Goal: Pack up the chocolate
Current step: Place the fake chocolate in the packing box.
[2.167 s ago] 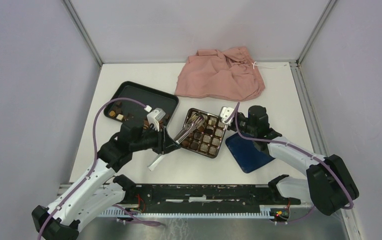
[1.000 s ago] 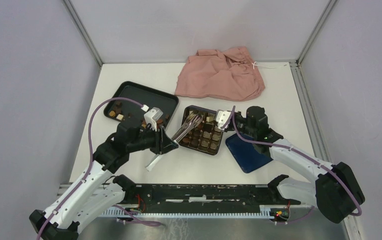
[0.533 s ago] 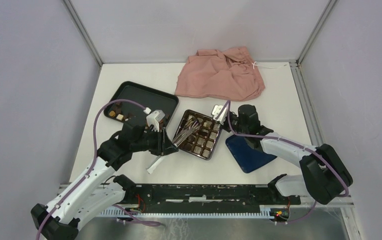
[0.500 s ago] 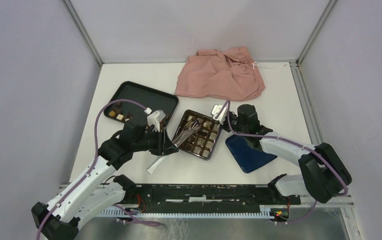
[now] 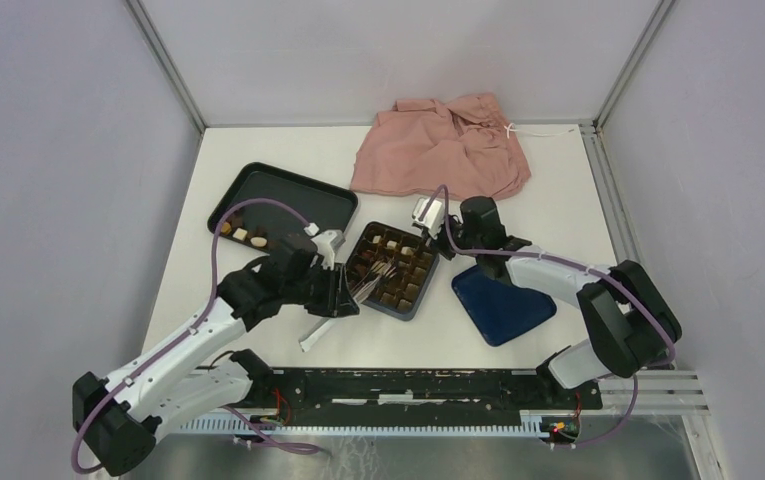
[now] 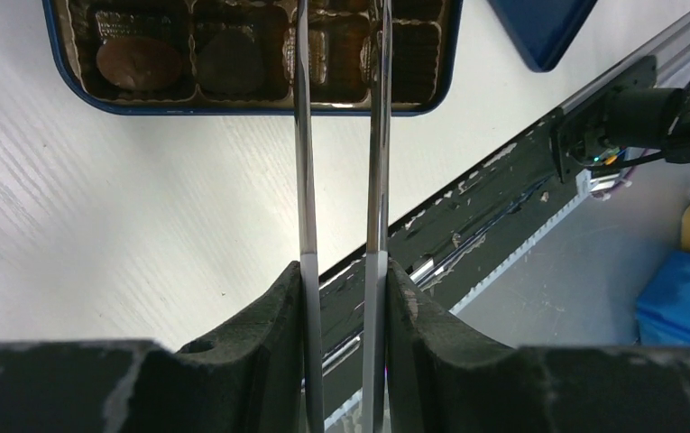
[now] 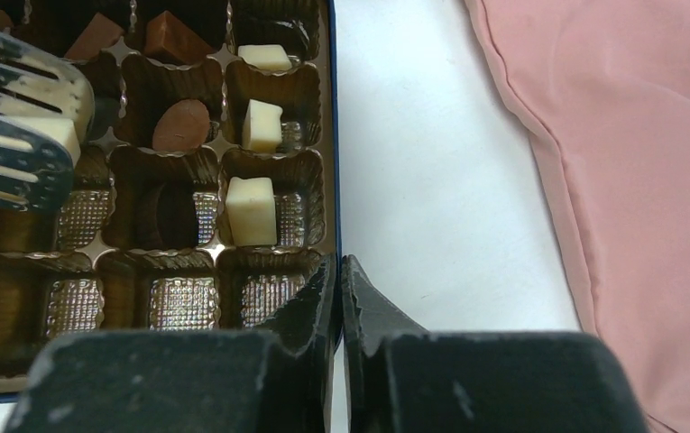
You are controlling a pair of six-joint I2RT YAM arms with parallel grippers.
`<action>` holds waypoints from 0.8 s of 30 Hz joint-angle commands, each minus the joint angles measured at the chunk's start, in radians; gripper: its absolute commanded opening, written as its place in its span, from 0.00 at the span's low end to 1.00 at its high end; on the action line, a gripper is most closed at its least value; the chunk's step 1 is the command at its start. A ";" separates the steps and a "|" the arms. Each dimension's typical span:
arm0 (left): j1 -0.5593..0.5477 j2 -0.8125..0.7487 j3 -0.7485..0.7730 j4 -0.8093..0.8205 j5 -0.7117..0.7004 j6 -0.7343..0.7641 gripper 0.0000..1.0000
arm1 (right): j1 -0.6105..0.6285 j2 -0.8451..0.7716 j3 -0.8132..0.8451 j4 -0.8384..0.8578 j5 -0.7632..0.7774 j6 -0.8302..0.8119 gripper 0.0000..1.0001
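While your left gripper (image 6: 343, 269) squeezes one pair of metal tongs (image 6: 303, 135) between its fingers, your right gripper (image 7: 339, 271) is pinched almost shut on the rim of the box (image 7: 183, 302). Count the chocolate (image 7: 261, 124) in the right wrist view: three cream-white pieces (image 7: 251, 209) in the column beside that rim, one brown oval (image 7: 181, 124) and two brown chunks (image 7: 171, 38) further along. The tong tips reach over the box's cells. Your left arm stretches low toward the box. Your right arm folds at the elbow, its forearm crossing the one dark blue lid (image 5: 503, 305). A few loose pieces (image 5: 241, 232) sit in the one black tray (image 5: 283, 190).
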 commanded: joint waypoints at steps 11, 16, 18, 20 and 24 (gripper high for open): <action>-0.088 0.108 0.128 -0.016 -0.127 -0.040 0.15 | -0.010 0.025 0.084 -0.046 -0.037 0.001 0.25; -0.117 0.136 0.130 -0.014 -0.144 -0.049 0.20 | -0.015 0.022 0.090 -0.055 -0.043 0.002 0.32; -0.126 0.146 0.132 -0.012 -0.152 -0.051 0.22 | -0.018 0.018 0.093 -0.059 -0.047 0.004 0.36; -0.135 0.157 0.137 -0.009 -0.161 -0.052 0.24 | -0.023 0.012 0.093 -0.063 -0.054 0.004 0.40; -0.150 0.170 0.152 -0.009 -0.190 -0.058 0.32 | -0.037 -0.007 0.093 -0.068 -0.071 0.005 0.46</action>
